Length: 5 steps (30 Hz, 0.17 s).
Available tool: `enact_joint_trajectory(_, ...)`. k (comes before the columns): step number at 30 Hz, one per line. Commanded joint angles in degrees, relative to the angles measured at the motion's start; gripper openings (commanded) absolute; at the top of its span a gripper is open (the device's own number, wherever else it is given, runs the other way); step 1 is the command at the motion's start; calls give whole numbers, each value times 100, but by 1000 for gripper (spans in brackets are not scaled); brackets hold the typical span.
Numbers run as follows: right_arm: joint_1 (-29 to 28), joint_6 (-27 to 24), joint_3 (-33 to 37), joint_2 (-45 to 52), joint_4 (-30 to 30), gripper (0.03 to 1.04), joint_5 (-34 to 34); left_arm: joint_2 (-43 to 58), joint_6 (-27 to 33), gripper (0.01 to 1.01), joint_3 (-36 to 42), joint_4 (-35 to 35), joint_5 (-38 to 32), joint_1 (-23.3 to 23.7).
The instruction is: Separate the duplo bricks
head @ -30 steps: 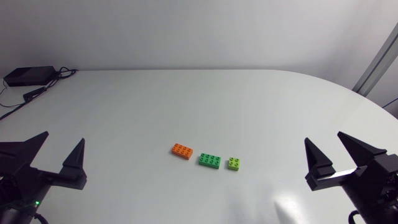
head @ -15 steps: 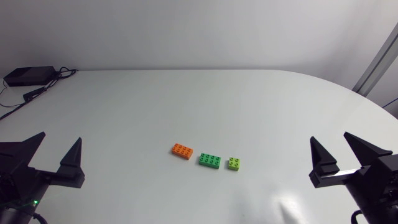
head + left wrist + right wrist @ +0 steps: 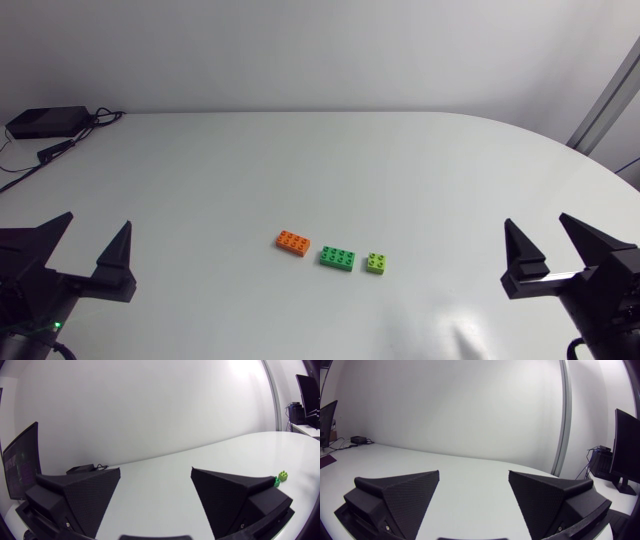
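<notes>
Moved: right end effector [image 3: 538, 220] has slid a bit further out toward its own side of the desk [image 3: 300, 160], and the left end effector [image 3: 98, 220] has backed off a hair too. None of the bricks have budged.
Left end effector: spread wide, nothing between the fingers, parked well above its side of the desk and well apart from the bricks.
Right end effector: same deal, wide and empty, well apart from the bricks on the other side.
Orange brick [image 3: 293, 242]: flat on the desk near the middle, at the left end of the row.
Dark green brick [image 3: 337, 258]: middle of the row, just beside the orange one, with a sliver of bare desk between them.
Lime brick [image 3: 376, 263]: smallest one, at the right end, near the dark green one but not touching it.
Left wrist view: lime brick peeks out past the far fingertip, with the dark green one half hidden behind that finger.
Right wrist view: just its own open fingers and bare desk, no bricks showing.
Done so far: looks like all of it, tbh. Three single bricks lie studs up, nothing stacked on anything, each with a gap around it.
Left to do: pretty much nothing I can spot. With both arms pulled out to the sides, my guess is this is the wrap-up.
</notes>
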Motion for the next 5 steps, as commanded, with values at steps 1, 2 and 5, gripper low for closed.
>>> enact_joint_trajectory(1, -31, 126, -239, -41, -101, 1002, 91, -82, -134, 985, -106, -1, 26, -2)
enact_joint_trajectory(2, -40, 126, -239, -49, -101, 1002, 91, -82, -134, 985, -106, -1, 26, -2)
enact_joint_trajectory(5, -31, 126, -231, -49, -101, 1002, 91, -82, -134, 985, -106, -1, 26, -2)
